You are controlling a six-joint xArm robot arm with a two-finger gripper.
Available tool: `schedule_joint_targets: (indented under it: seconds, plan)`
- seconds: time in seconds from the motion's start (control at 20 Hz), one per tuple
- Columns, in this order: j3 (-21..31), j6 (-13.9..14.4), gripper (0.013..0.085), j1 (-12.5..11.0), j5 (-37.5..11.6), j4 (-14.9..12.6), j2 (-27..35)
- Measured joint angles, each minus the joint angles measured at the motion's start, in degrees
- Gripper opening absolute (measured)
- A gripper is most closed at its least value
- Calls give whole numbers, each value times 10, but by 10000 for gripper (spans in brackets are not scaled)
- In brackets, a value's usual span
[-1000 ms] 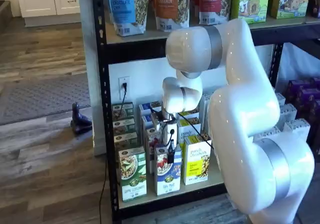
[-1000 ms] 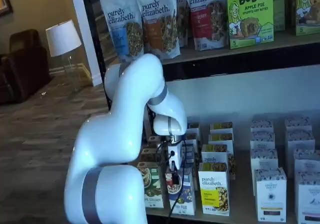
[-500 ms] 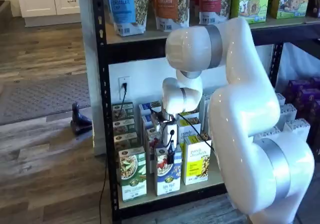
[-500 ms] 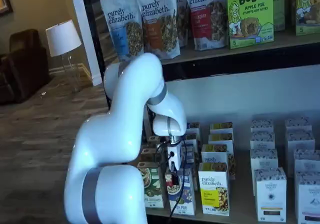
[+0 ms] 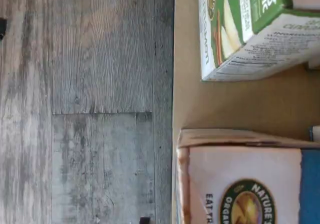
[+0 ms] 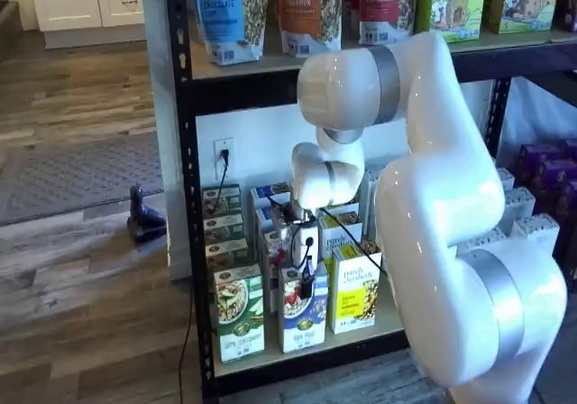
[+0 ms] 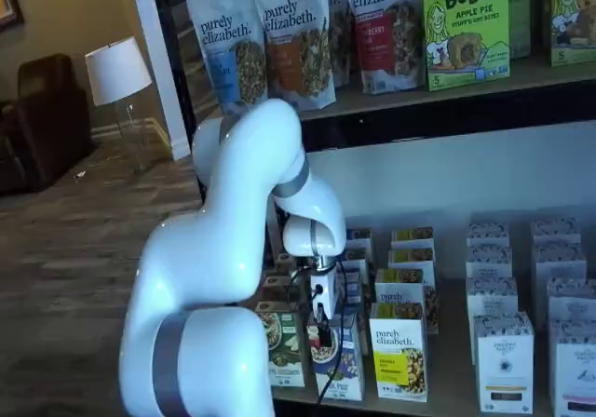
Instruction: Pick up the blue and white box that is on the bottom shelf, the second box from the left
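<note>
1. task thing: tall slim blue and white cereal carton (image 6: 302, 309) stands upright at the front edge of the long pale tan bottom shelf board (image 6: 270, 354), between the green-and-white carton (image 6: 239, 316) and the yellow carton (image 6: 353, 289), close to both.
2. claw: white-bodied gripper with black fingers (image 6: 306, 282) hangs at the blue carton's top, nose down; in both shelf views the fingers look dark against the carton top.
3. claw state: open.
4. key relation: carton sits directly under the claw, long axis vertical, so the grab looks like a straight drop over the top edge.
5. hidden: white arm (image 7: 223, 277) blocks much of the shelf. wrist view shows floor, the green-and-white carton and a white carton face with a round logo (image 5: 247, 204), cut off.
</note>
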Motion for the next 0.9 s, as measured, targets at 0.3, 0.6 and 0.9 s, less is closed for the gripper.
schedule_joint_targets:
  seconds: [0.3,0.6,0.9]
  plan:
    - [1,-7,570,1,-1,9,0]
    - [5,-5,530,3,-12,8,0]
    - [13,-4,530,5,-14,9,-5]
